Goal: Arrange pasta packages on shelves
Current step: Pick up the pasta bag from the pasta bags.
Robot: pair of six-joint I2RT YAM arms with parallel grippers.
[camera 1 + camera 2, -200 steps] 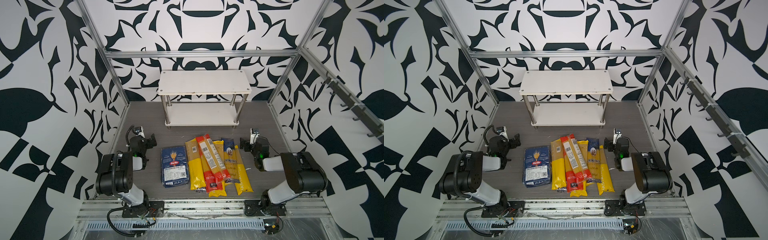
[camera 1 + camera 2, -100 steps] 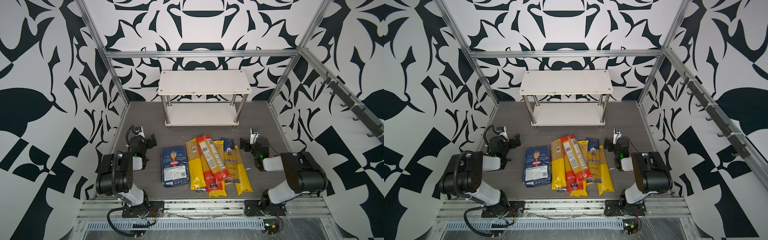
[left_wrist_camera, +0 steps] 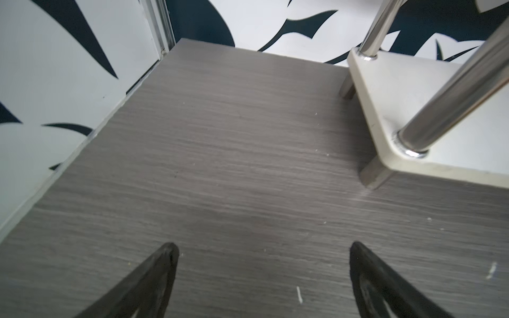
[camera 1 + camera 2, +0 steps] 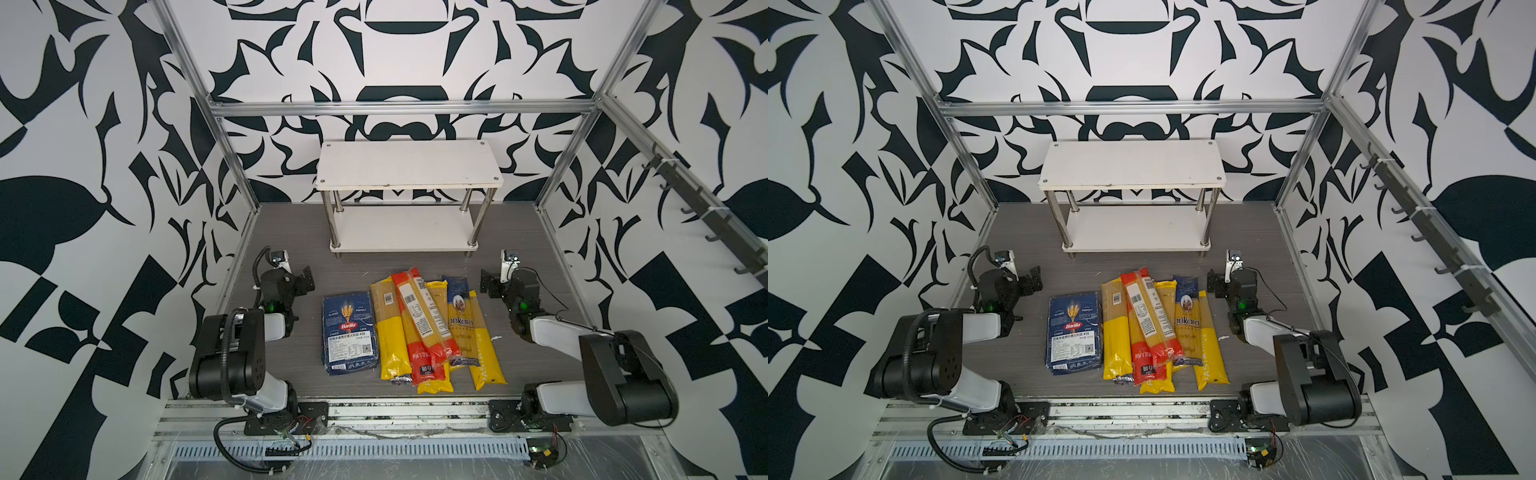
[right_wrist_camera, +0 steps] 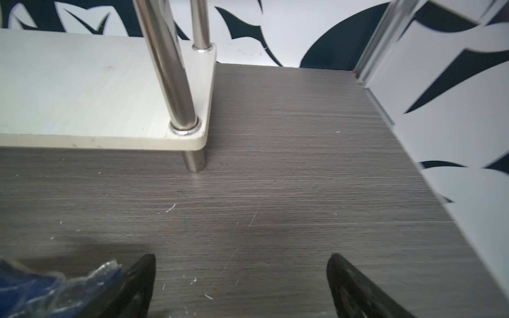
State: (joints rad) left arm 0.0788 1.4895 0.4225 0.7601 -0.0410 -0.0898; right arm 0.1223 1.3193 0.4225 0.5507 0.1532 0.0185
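Observation:
The pasta packages lie in a heap at the table's front middle in both top views: a wide blue Barilla pack (image 4: 350, 330) (image 4: 1074, 328), yellow bags (image 4: 388, 328), a red bag (image 4: 424, 320) on top, and a blue-and-yellow bag (image 4: 465, 324). The white two-tier shelves (image 4: 409, 166) (image 4: 1131, 164) stand bare at the back. My left gripper (image 4: 305, 280) (image 3: 264, 247) rests open left of the heap over bare table. My right gripper (image 4: 488, 284) (image 5: 241, 258) is open right of the heap, with a blue bag's crinkled end (image 5: 55, 286) beside one finger, not between them.
The shelves' lower board (image 3: 413, 90) (image 5: 82, 90) and chrome posts (image 5: 170, 68) stand just ahead of both grippers. Patterned walls and aluminium frame bars (image 4: 232, 137) close in the grey table (image 4: 299, 232) on three sides. A hook rail (image 4: 698, 208) runs along the right wall.

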